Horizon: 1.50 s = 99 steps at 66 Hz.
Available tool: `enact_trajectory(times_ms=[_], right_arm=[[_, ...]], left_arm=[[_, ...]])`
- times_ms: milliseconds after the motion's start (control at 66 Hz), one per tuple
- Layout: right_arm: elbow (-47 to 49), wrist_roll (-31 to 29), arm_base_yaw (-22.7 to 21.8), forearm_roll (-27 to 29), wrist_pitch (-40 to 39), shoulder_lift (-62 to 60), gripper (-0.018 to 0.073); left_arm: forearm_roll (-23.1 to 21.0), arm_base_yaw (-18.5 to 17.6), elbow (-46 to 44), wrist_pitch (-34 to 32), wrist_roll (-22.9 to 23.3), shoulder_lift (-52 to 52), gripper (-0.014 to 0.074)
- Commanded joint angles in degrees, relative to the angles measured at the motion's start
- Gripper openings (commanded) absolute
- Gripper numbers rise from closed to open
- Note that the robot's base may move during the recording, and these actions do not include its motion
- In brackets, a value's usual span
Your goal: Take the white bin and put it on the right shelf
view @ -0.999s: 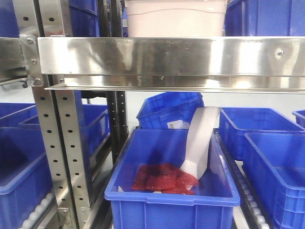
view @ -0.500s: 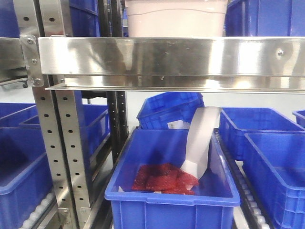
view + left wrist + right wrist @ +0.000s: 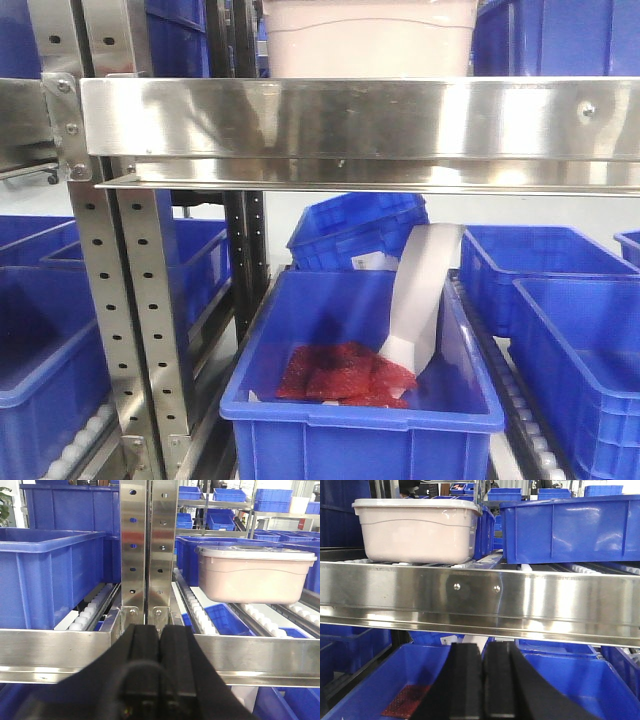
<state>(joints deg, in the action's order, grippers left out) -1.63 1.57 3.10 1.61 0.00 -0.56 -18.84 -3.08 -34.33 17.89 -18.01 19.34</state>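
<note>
Both tools, left [image 3: 160,652] and right [image 3: 482,672], pressed together, empty; no readable writing.

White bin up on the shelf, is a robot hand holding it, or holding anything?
No. The white bin sits on the right shelf by itself. The left gripper and right gripper are both shut on nothing.

bright, sharp frames; glare on steel rail [image 3: 350,118]
</note>
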Motion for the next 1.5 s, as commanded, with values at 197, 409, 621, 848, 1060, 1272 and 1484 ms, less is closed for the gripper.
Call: enact_trajectory(times_ms=[197,409,621,848,1060,1272,1484], right_arm=[[0.03,0.17,-3.40,0.17,-4.12,-1.10,0.0066],[0.03,0.12,-3.58,0.17,-4.84,-1.10,0.0066],[0.03,-0.06,-3.58,0.12,-4.86,-1.10,0.0066],[0.03,-0.06,-3.58,0.12,-4.86,-1.10,0.0066],[0.03,-0.06,-3.58,0.12,-4.86,-1.10,0.0066],[0.03,-0.06,-3.58,0.12,-4.86,-1.10,0.0066],[0.03,-0.06,-3.58,0.12,-4.86,-1.10,0.0066]], left_arm=[[-0.40,-0.09,-1.66,-4.49,-0.05,0.78,-0.0117],[-0.40,-0.09,-1.66,-4.49,-0.05,0.78,-0.0117],[-0.40,-0.09,-1.66,-4.49,-0.05,0.78,-0.0117],[-0.40,-0.09,-1.66,-4.49,-0.05,0.78,-0.0117],[-0.40,-0.09,-1.66,-4.49,-0.05,0.78,-0.0117],[-0.40,-0.09,-0.99,-4.52,-0.05,0.78,-0.0117],[-3.61,-0.09,0.04,-5.58,-0.05,0.11,-0.0117]])
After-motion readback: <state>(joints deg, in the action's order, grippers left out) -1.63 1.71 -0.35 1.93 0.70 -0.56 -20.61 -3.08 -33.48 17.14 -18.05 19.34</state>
